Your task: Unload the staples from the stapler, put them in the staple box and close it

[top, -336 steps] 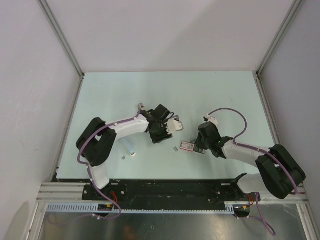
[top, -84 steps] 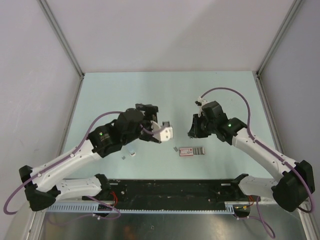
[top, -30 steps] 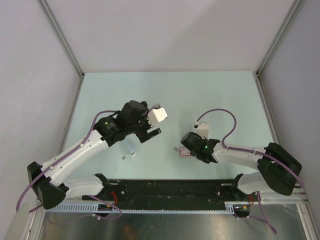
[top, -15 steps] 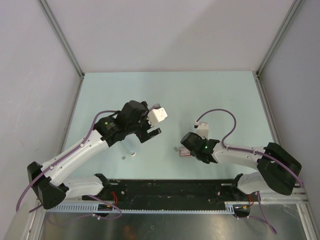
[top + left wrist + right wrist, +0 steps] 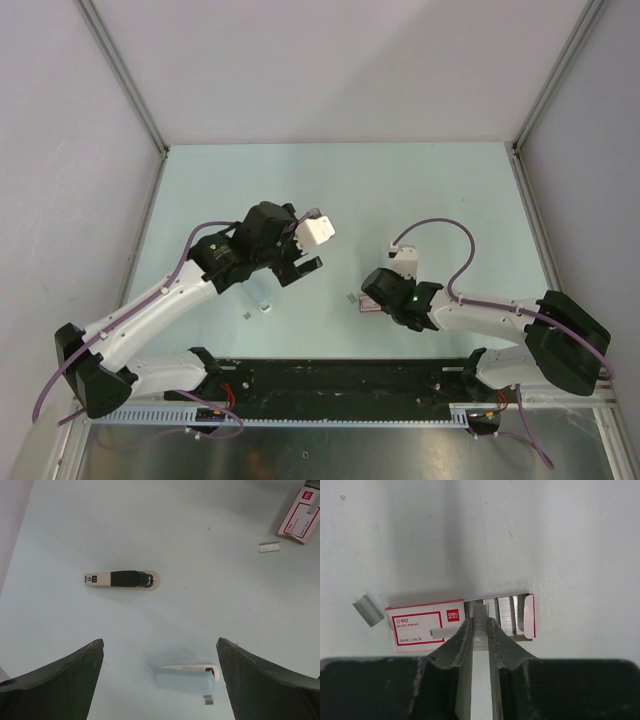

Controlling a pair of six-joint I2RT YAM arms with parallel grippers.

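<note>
The stapler (image 5: 187, 677), a small pale white body, lies on the table, with a tiny grey staple bit (image 5: 208, 699) beside it. In the top view the stapler (image 5: 262, 303) sits below and left of my left gripper (image 5: 303, 262). My left gripper (image 5: 160, 642) hangs above it, wide open and holding nothing. My right gripper (image 5: 480, 622) is shut on a grey strip of staples (image 5: 480, 615) at the open end of the red-and-white box (image 5: 425, 625). In the top view the right gripper (image 5: 372, 298) covers most of that box.
A slim beige-and-black piece (image 5: 122, 579) lies apart from the stapler. A loose staple strip (image 5: 367, 610) rests by the box's closed end and shows again as a strip (image 5: 269, 547) near the box (image 5: 300, 515). More strips (image 5: 510, 612) fill the box's open end.
Over the last second almost nothing moves; the right arm's rear part shifts slightly. Since about three seconds ago the right gripper has shifted a little at the box, and the left gripper has risen.
</note>
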